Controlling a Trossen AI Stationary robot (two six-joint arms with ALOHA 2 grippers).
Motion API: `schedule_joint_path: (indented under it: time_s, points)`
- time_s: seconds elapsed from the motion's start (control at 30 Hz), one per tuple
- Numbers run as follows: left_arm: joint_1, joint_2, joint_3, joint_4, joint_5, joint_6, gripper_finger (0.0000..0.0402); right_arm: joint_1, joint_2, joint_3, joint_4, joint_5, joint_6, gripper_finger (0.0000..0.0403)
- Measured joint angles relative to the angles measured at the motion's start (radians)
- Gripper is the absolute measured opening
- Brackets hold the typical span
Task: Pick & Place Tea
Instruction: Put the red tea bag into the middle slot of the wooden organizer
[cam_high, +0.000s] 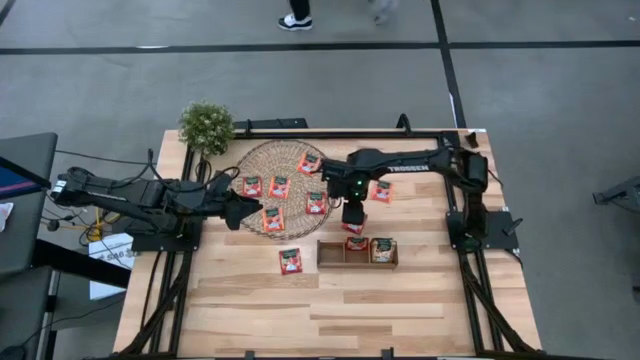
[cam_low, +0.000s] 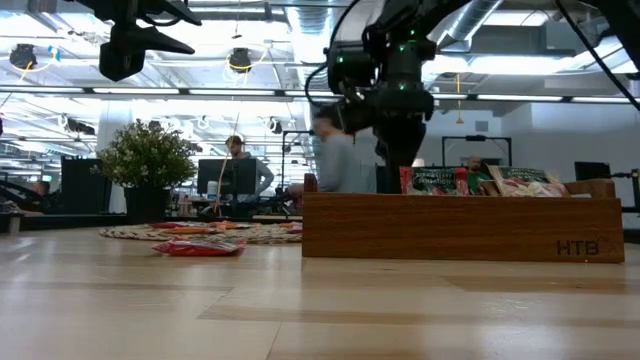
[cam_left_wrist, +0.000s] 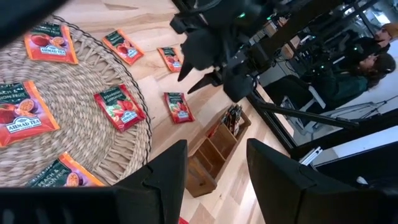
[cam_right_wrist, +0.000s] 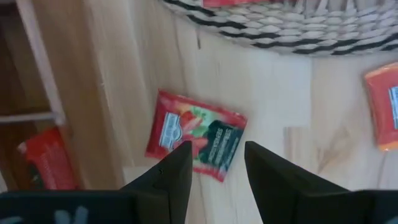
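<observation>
Several red tea sachets (cam_high: 279, 186) lie flat on the round woven mat (cam_high: 262, 160). Others lie on the table: one (cam_high: 290, 260) near the wooden tray (cam_high: 330, 253), one (cam_high: 381, 190) right of the mat. Two tray compartments hold sachets (cam_high: 381, 249). My right gripper (cam_right_wrist: 214, 168) points down, open, just above a sachet (cam_right_wrist: 196, 140) that lies flat on the table between mat and tray; its fingertips stand over the sachet's near edge. My left gripper (cam_left_wrist: 214, 168) hovers open over the mat's left near edge (cam_high: 240, 210).
A potted plant (cam_high: 206, 125) stands at the table's far left corner. The tray's left compartment (cam_high: 330, 246) shows bare wood. Wide bare tabletop lies in front of the tray. People sit at desks in the room beyond the table (cam_low: 240, 165).
</observation>
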Motion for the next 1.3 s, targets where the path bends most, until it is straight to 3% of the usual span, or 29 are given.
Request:
schedule_joint_path:
  time_s: [0.2,1.07,1.3]
  points:
    - [0.000,0.000,0.000,0.003,0.000,0.000,0.0158,-0.023,0.062,-0.001,-0.007,0.000,-0.005,0.0152]
    - [0.000,0.000,0.000,0.003,-0.004,0.000,0.0158,-0.052,0.061,-0.002,0.021,-0.075,0.098,0.0162]
    - [0.000,0.000,0.000,0.003,-0.004,0.001,0.0158,-0.067,0.060,-0.070,0.055,-0.088,0.139,0.0162]
